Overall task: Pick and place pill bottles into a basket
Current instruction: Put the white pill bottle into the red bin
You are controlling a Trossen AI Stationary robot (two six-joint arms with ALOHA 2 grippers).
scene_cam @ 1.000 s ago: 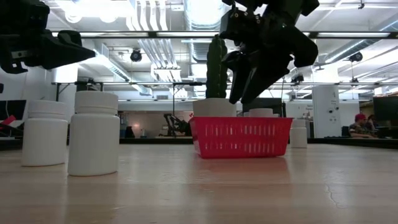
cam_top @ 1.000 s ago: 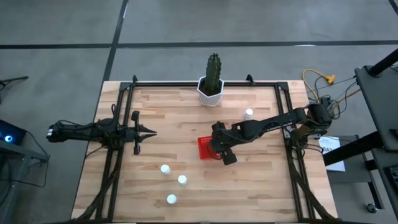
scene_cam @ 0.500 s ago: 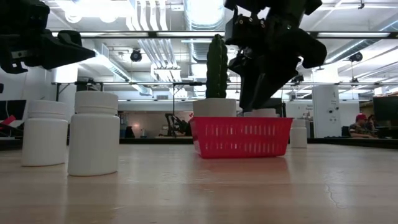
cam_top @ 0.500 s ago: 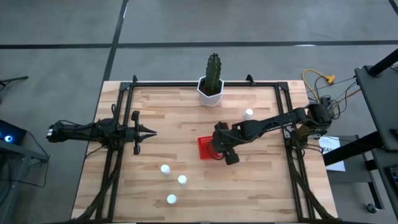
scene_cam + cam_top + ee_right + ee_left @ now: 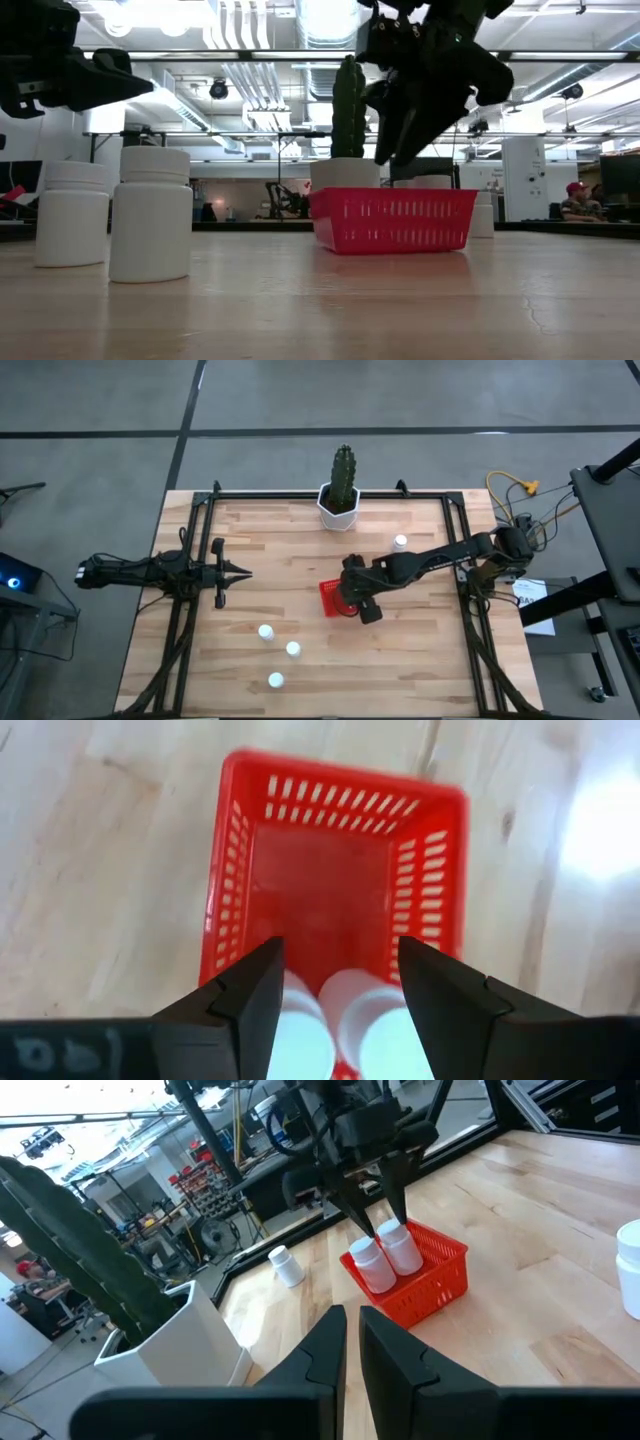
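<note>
Release just done, by the look of it. Right end effector (image 5: 392,158) hanging directly above red basket (image 5: 327,600), fingers apart, clamped on nothing. Two pill bottles (image 5: 372,1265) inside the basket, side by side at one end, just beneath the fingertips and seemingly clear of them; rest of the basket floor bare.

Compared with a second ago: dipped lower toward the basket half a second back, now lifted again to much the same height as before. Basket itself nudged slightly sideways in the low view, otherwise on the same patch of worktop (image 5: 420,660) near the middle. Probably bumped during the drop; upright and usable all the same.

Left end effector (image 5: 243,571) parked at the left side of the worktop, fingers pressed together, holding nothing, unmoved.

Meaning for the task: two of six in, four to go. Three loose bottles (image 5: 265,631) grouped toward the front left of the worktop, well apart from the basket. Fourth bottle (image 5: 400,542) standing alone behind and to the right of the basket, near the right arm, some way from cactus pot (image 5: 338,505). Likely next: retreat upward clear of the rim, then reach for that lone bottle. Worth re-checking the basket position before the next drop, given the shift.
</note>
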